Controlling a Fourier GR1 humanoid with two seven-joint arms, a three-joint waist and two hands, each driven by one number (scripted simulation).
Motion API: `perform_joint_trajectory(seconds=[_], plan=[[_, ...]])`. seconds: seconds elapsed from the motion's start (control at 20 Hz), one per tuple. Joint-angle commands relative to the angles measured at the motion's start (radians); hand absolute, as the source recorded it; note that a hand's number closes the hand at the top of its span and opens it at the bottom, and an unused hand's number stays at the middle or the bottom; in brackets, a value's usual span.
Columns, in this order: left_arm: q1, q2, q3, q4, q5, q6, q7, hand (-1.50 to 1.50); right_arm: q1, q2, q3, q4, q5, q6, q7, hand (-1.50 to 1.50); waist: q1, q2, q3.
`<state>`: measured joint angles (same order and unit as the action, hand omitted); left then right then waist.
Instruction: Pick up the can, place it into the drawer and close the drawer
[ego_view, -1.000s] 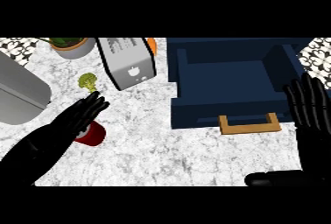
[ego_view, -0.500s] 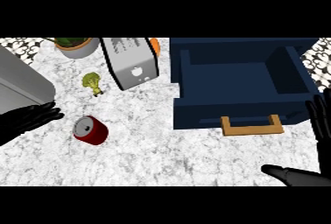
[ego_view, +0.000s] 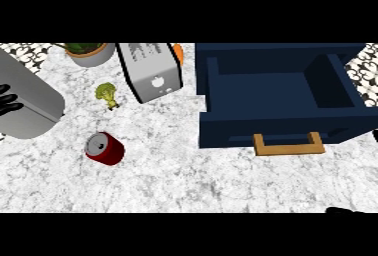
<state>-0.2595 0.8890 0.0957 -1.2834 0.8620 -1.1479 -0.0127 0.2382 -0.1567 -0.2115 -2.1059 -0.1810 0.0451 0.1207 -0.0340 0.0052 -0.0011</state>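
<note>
The red can (ego_view: 104, 149) stands upright on the marble counter, its silver top facing up. The navy drawer (ego_view: 281, 129) stands pulled open at the right, with nothing inside and a wooden handle (ego_view: 289, 146) on its front. Only a black sliver of my left hand (ego_view: 6, 99) shows at the left edge, well up and left of the can and not touching it. A small black piece of my right hand (ego_view: 352, 210) shows at the bottom right, below the drawer. Neither hand holds anything that I can see.
A silver toaster (ego_view: 151, 70) stands behind the can, with a piece of broccoli (ego_view: 108, 94) to its left. A potted plant (ego_view: 88, 53) sits at the back. A large grey appliance (ego_view: 26, 102) fills the left side. An orange object (ego_view: 178, 54) peeks out behind the toaster.
My left hand has drawn back from over the can to the left edge. My right hand has left the right edge and sunk to the bottom corner. The can has not moved.
</note>
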Motion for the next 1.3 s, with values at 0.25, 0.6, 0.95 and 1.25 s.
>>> perform_joint_trajectory(seconds=[0.25, 0.6, 0.95, 1.25], plan=[[-0.145, 0.052, -0.161, 0.252, 0.229, -0.178, 0.1, -1.5, 0.115, -0.005, -0.06, -0.036, -0.079, 0.089, -0.052, -1.5, -0.011, -0.002, 0.002], [-0.212, 0.074, -0.301, 0.338, 0.418, -0.192, 0.244, -1.5, 0.135, -0.016, -0.127, -0.007, -0.129, 0.143, -0.092, -1.5, 0.005, -0.002, 0.002], [-0.252, -0.077, -0.316, 0.292, 0.335, -0.061, 0.317, -1.5, 0.197, 0.0, -0.199, -0.027, -0.178, 0.21, -0.101, -1.5, 0.017, -0.004, 0.001], [-0.247, -0.179, -0.232, 0.309, 0.177, -0.063, 0.303, -1.5, 0.214, -0.044, -0.308, -0.005, -0.263, 0.277, -0.079, -1.5, 0.021, -0.004, 0.001]])
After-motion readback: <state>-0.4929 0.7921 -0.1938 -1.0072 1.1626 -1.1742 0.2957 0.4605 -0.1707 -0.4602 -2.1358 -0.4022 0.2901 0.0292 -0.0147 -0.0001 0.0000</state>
